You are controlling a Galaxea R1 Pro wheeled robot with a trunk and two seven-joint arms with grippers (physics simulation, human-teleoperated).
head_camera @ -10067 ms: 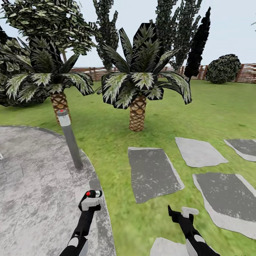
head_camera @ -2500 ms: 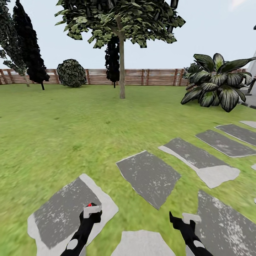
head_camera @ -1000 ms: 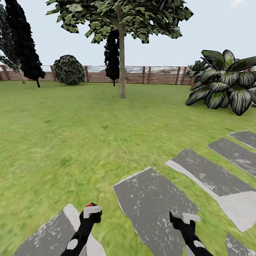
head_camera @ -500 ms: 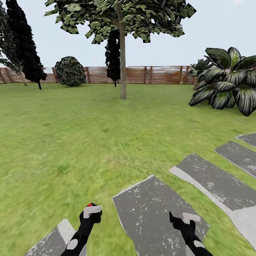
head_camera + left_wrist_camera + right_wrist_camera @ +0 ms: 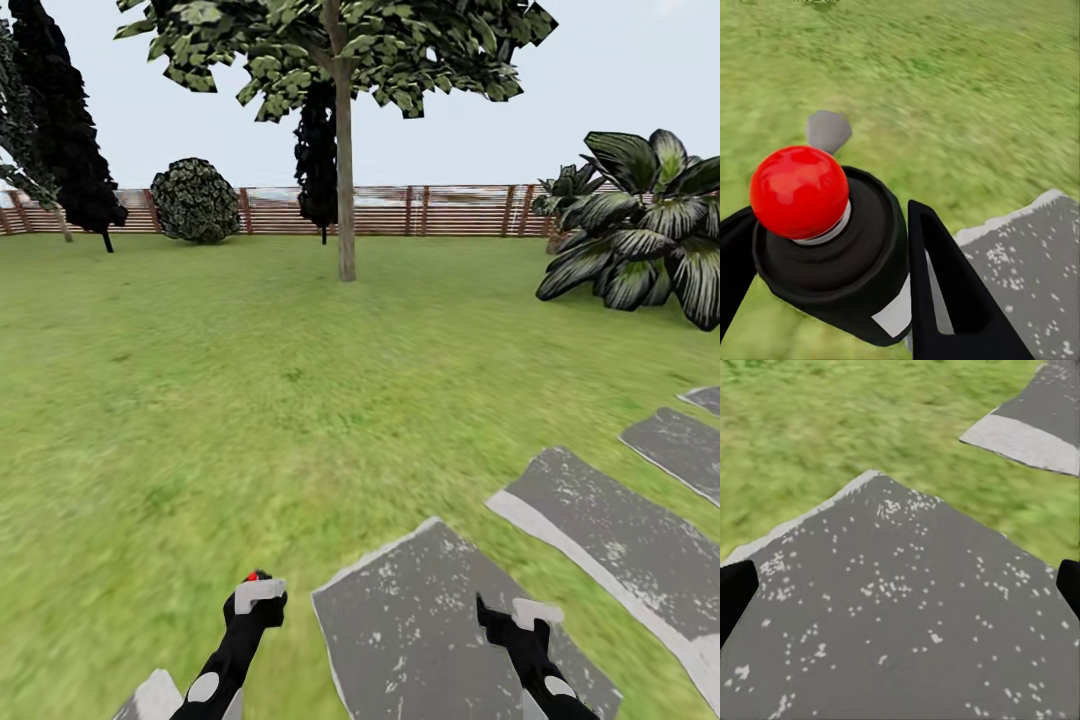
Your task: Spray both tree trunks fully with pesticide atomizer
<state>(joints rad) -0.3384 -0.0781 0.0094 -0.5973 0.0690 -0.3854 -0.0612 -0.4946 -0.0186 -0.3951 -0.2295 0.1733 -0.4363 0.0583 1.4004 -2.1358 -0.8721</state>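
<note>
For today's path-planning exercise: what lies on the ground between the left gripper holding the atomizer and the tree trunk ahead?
In the head view, open grass lies between the left gripper, shut on the pesticide atomizer, and the tree trunk. No obstacle shows there; the paving slabs lie off to the right.

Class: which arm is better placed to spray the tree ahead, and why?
Left. Its gripper already holds the atomizer; the right gripper is open and empty over a paving slab. The tree stands far across the lawn.

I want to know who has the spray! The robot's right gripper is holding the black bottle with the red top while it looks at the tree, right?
Not quite. The left gripper holds the black bottle with the red top, as the left wrist view shows. The right gripper is open over a paving slab. The tree does stand ahead across the lawn.
</note>
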